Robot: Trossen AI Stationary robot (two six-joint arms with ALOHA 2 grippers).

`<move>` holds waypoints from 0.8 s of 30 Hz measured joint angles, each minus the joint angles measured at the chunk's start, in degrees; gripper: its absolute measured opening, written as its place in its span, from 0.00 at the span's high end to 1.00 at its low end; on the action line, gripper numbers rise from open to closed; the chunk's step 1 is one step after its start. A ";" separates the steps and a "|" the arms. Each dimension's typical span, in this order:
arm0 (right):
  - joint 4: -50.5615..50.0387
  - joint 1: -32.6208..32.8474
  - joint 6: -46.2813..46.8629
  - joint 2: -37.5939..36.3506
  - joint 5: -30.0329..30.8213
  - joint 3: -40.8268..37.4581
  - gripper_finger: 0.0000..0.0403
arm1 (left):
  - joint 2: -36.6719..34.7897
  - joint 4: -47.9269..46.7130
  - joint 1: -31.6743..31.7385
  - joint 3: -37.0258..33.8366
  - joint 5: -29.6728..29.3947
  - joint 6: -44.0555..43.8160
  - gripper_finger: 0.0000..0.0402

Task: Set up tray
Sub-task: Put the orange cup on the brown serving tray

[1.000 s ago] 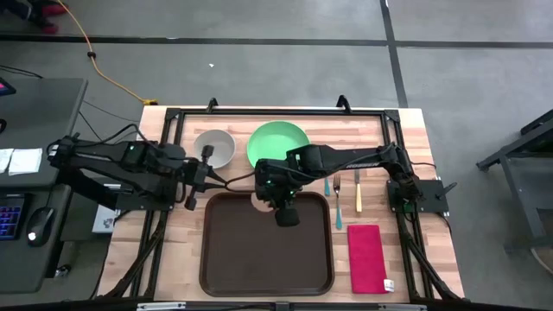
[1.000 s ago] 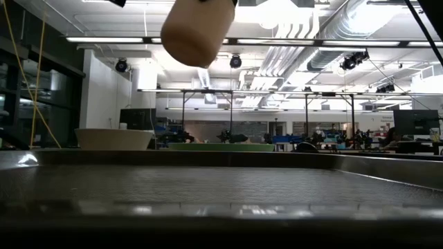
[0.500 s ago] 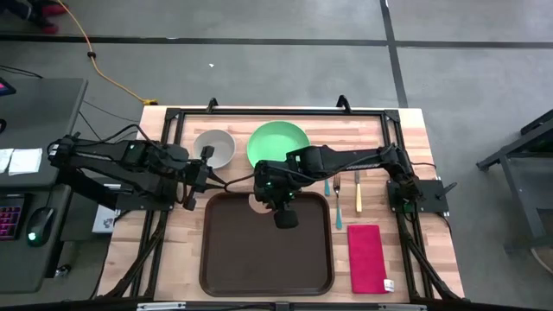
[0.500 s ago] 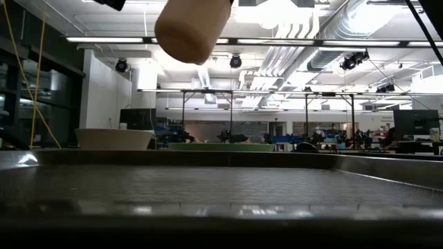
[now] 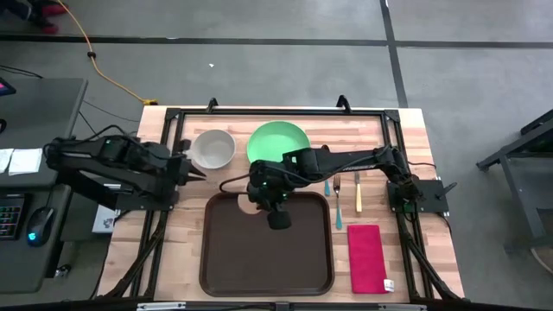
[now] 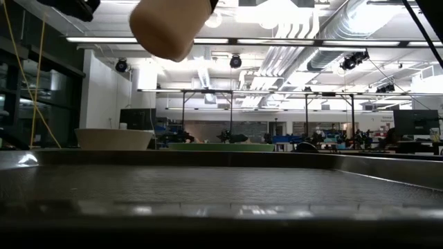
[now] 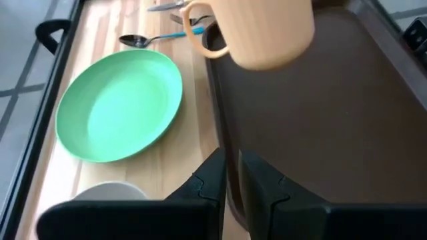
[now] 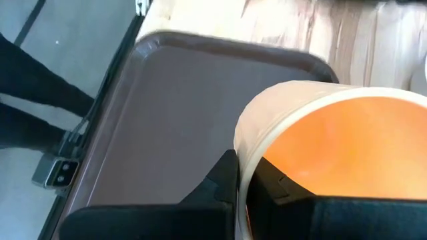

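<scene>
Brown tray (image 5: 266, 244) lies at the near middle of the table in my high view, with the green plate (image 5: 277, 143) and grey bowl (image 5: 212, 148) behind it and the red napkin (image 5: 366, 257) to its right. My right gripper (image 5: 262, 195) hangs over the tray's far edge, a little further left than a second ago, clamped on the rim of a tan mug (image 5: 251, 201). The left gripper (image 5: 192, 173) has pulled back from the tray toward the table's left edge, beside the bowl.

From table height, the mug (image 6: 168, 26) hangs above the tray (image 6: 221, 190) and has slid left since the last frame.

Through the left wrist camera I see the fingers (image 7: 212, 181) slightly parted and holding nothing, with the mug (image 7: 257, 31) hanging over the tray's (image 7: 320, 127) edge next to the plate (image 7: 120, 103).

Through the right wrist camera, the fingers (image 8: 223, 179) pinch the mug's (image 8: 320, 143) wall, the tray (image 8: 180, 113) below.
</scene>
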 joint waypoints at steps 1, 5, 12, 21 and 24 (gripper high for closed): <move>0.22 0.00 0.01 0.00 -0.01 0.00 1.00 | -0.84 -0.29 0.00 0.00 -0.06 -0.02 0.82; 1.87 -0.07 0.02 0.00 0.00 0.00 1.00 | -3.34 -2.46 0.00 0.00 -1.62 -0.18 0.82; 5.39 -0.13 0.04 0.00 0.68 0.00 1.00 | -5.56 -7.81 0.00 -0.02 -6.30 -1.01 0.82; 7.03 -0.11 0.48 1.38 0.48 0.00 1.00 | -10.13 -8.36 0.00 -0.97 -9.67 0.02 0.82; 8.45 -0.33 0.50 2.06 0.34 0.00 1.00 | -12.38 -7.67 0.00 -1.78 -9.70 0.03 0.82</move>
